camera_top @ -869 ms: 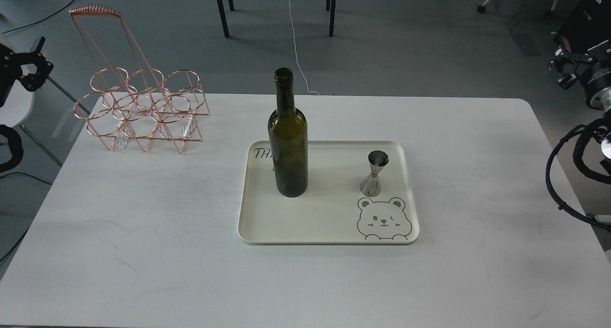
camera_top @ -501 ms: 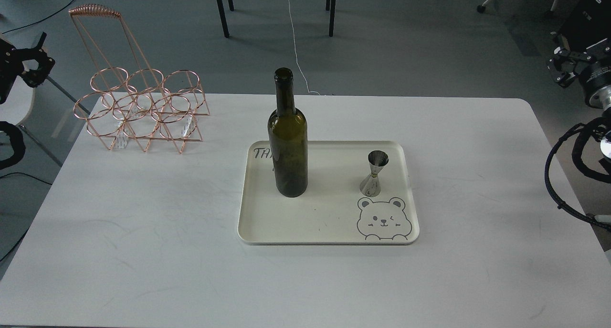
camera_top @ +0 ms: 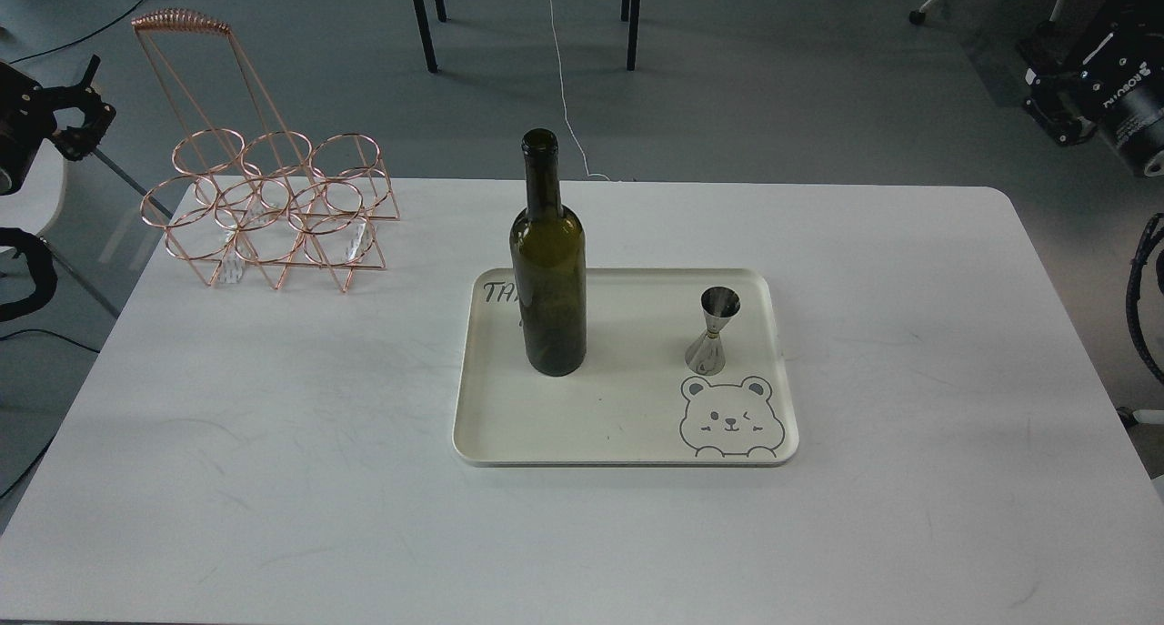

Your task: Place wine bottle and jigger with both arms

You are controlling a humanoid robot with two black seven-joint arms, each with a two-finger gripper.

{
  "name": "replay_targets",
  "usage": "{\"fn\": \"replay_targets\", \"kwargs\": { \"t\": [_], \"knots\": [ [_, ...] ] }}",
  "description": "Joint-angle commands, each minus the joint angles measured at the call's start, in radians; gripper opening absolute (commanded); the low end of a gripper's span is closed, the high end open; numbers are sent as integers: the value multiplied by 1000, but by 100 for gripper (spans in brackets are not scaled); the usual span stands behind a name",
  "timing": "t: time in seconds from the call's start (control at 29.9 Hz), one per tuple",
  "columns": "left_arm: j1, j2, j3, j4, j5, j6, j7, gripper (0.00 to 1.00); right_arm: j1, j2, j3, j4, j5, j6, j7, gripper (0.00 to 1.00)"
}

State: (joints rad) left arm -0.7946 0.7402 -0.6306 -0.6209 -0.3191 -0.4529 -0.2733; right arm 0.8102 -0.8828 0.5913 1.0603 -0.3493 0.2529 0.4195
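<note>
Right, you've got the tall dark olive-green glass wine bottle (camera_top: 547, 270) standing upright on the cream rectangular tray (camera_top: 627, 425), left half, its long narrow neck unlabelled and mouth uncorked. Well apart on the tray's right side stands the small shiny silver hourglass jigger (camera_top: 713, 331), just above the printed bear face. Your left gripper (camera_top: 84, 115) sits at the far left edge, off the table, beside the copper wire rack (camera_top: 264, 211); fingers spread. Your right gripper (camera_top: 1055, 106) is open and empty.
</note>
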Motion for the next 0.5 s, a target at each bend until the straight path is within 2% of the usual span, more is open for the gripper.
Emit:
{"fn": "replay_targets", "kwargs": {
  "t": [0.0, 0.27, 0.47],
  "knots": [
    [0, -10, -5, 0, 0, 0, 0, 98, 0, -45, -27, 113, -219, -61, 1, 98],
    [2, -13, -6, 0, 0, -3, -3, 98, -2, -45, -132, 251, -842, -168, 10, 98],
    [8, -13, -1, 0, 0, -26, -7, 98, -2, -12, -252, 268, -1109, -234, 39, 98]
  ]
}}
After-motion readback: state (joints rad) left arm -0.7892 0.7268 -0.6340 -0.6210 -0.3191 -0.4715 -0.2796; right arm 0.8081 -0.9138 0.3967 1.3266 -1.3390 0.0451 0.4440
